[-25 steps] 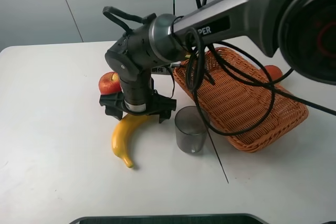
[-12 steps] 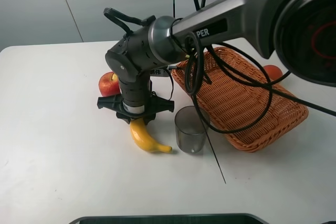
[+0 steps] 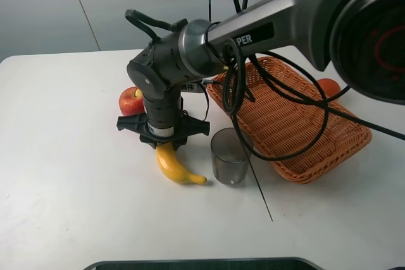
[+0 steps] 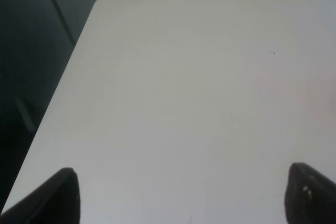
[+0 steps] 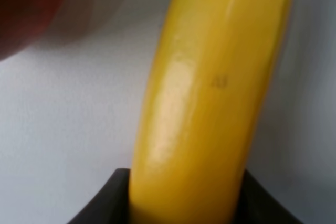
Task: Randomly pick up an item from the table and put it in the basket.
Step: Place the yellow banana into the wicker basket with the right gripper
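the banana (image 3: 173,164) was gripped at its upper end by the right gripper (image 3: 165,142), whose jaws were closed on it. the rest of the fruit was curved down and out from under the gripper, with its tip turned toward the grey cup (image 3: 229,156) and very near to the table (image 3: 63,169). the banana was placed between the red apple (image 3: 131,100) and the cup, outside the basket (image 3: 297,124), and the left gripper (image 4: 178,198) was seen open, its fingertips wide apart over the white surface.
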